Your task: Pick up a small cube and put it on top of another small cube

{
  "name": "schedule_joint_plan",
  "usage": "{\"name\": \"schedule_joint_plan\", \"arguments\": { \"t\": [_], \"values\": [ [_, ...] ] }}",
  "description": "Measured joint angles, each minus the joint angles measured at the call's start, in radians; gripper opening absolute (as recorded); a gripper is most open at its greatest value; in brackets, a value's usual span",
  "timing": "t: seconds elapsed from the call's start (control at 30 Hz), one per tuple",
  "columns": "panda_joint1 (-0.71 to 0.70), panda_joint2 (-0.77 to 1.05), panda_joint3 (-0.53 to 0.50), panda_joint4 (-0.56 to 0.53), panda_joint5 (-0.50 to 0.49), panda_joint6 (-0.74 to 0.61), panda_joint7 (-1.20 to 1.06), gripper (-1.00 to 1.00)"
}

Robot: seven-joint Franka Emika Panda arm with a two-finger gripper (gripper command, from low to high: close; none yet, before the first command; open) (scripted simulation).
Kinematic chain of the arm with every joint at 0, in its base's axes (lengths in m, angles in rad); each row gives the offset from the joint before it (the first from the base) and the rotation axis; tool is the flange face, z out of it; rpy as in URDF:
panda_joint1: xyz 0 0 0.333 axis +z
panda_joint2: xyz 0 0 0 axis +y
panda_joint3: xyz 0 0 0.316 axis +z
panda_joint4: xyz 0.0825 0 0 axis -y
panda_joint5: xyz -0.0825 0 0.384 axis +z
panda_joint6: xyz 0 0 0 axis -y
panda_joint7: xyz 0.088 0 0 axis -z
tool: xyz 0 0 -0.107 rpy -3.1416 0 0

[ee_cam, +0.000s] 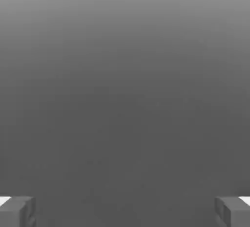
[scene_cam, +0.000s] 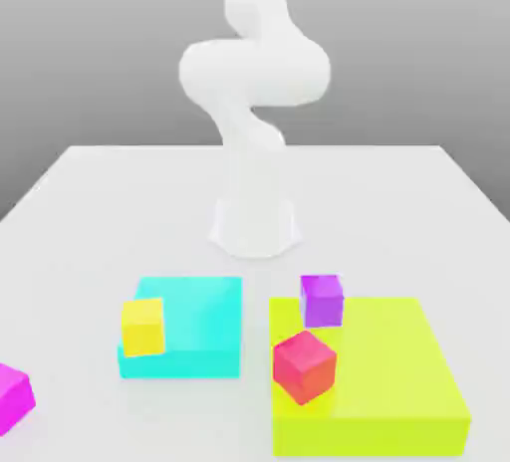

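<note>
White arm point(scene_cam: 254, 102) stands at the back of a pale tabletop point(scene_cam: 90, 211) with bright blocks in front.
On the exterior view's left, a yellow cube point(scene_cam: 142, 326) sits by the edge of a flat teal block point(scene_cam: 199, 321), and a pink cube point(scene_cam: 14, 396) lies further left, at the picture's edge. On the right, a purple cube point(scene_cam: 322, 300) sits at the back corner of a big flat lime block point(scene_cam: 388, 375), and a red cube point(scene_cam: 305, 365) sits tilted at its left side. The gripper point(ee_cam: 125, 211) has its jaws wide open, holding nothing, with two grey fingertips point(ee_cam: 17, 211) far apart against plain grey.
</note>
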Motion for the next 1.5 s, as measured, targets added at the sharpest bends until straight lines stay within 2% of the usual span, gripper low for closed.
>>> {"name": "schedule_joint_plan", "arguments": {
  "t": [0.33, 0.6, 0.8, 1.0, 1.13, 1.17, 1.37, 1.5],
  "values": [
    [0.007, 0.366, -0.196, 0.007, 0.114, 0.091, -0.146, 0.00],
    [-0.044, 0.659, -0.304, 0.014, 0.231, 0.159, -0.282, 0.00],
    [-0.126, 0.872, -0.329, 0.017, 0.288, 0.215, -0.361, 0.00],
    [-0.202, 1.070, -0.363, 0.019, 0.294, 0.284, -0.405, 0.00],
    [-0.270, 1.214, -0.294, 0.048, 0.372, 0.381, -0.467, 0.00],
    [-0.284, 1.239, -0.277, 0.054, 0.387, 0.399, -0.478, -1.00],
    [-0.290, 1.251, -0.269, 0.057, 0.396, 0.407, -0.484, -1.00],
    [-0.241, 1.148, -0.333, 0.031, 0.324, 0.332, -0.433, -1.00]
  ]
}}
